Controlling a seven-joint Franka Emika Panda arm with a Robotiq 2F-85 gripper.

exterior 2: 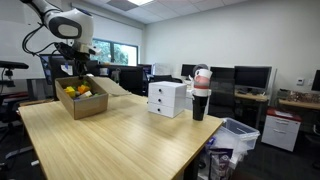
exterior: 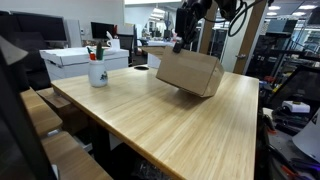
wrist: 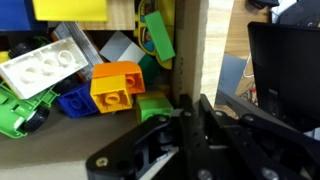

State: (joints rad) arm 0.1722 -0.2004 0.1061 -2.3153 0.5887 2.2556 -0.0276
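The jaws pinch one wall of the open brown cardboard box [exterior: 190,73]; a green plastic building brick [wrist: 117,85] lies just inside that wall.

My gripper [wrist: 187,108] is matt black. The box [exterior: 190,72] is dull brown cardboard, the bricks [wrist: 118,85] are glossy plastic, and the table [exterior: 200,130] is smooth pale wood.

A long pale wooden table [exterior 2: 130,140] fills an office room with white walls [exterior 2: 220,35] and a bright window [exterior 2: 125,52] at the back. Desks [exterior 2: 298,99] with dark monitors [exterior 2: 250,76] line one side. Ceiling lights [exterior: 160,12] seem to glow overhead, though they are blurred.
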